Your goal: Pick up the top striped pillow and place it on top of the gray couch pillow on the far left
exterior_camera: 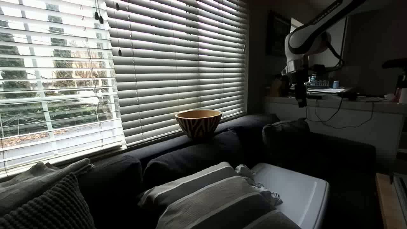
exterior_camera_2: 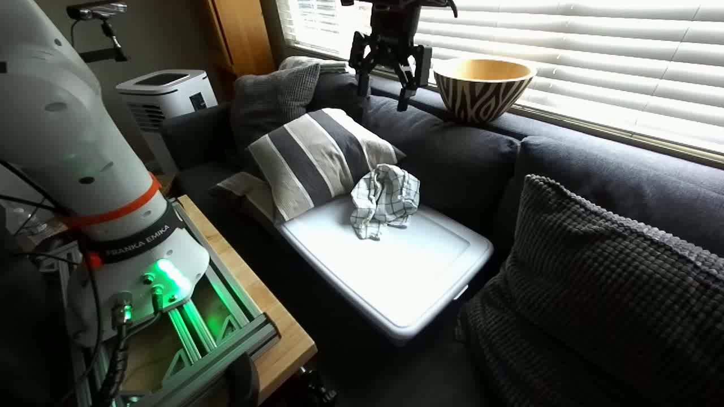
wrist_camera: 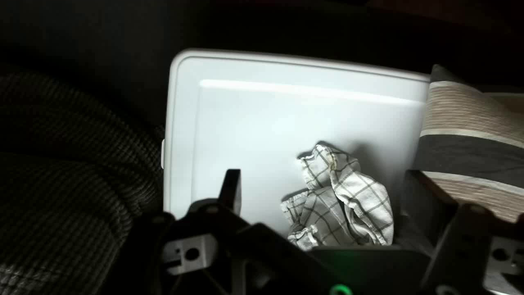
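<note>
The top striped pillow [exterior_camera_2: 322, 155], with dark grey and cream stripes, leans against one end of a white bin in an exterior view; it is in the foreground of an exterior view [exterior_camera: 216, 197]. Part of it shows at the right edge of the wrist view [wrist_camera: 470, 155]. The gray couch pillow [exterior_camera_2: 271, 93], ribbed, leans at the far left end of the couch; it shows in an exterior view at lower left [exterior_camera: 47, 203]. My gripper [exterior_camera_2: 384, 90] hangs high above the bin, apart from the pillow. In the wrist view the gripper [wrist_camera: 332, 190] has its fingers wide apart with nothing between them.
A crumpled checkered cloth [exterior_camera_2: 387, 198] lies on the white bin lid [exterior_camera_2: 362, 271] beside the pillow. A zebra-patterned bowl [exterior_camera_2: 481, 90] stands on the couch back near the gripper. Another ribbed cushion [exterior_camera_2: 611, 294] is at the right. A pale fabric corner [exterior_camera_2: 246, 189] shows below the striped pillow.
</note>
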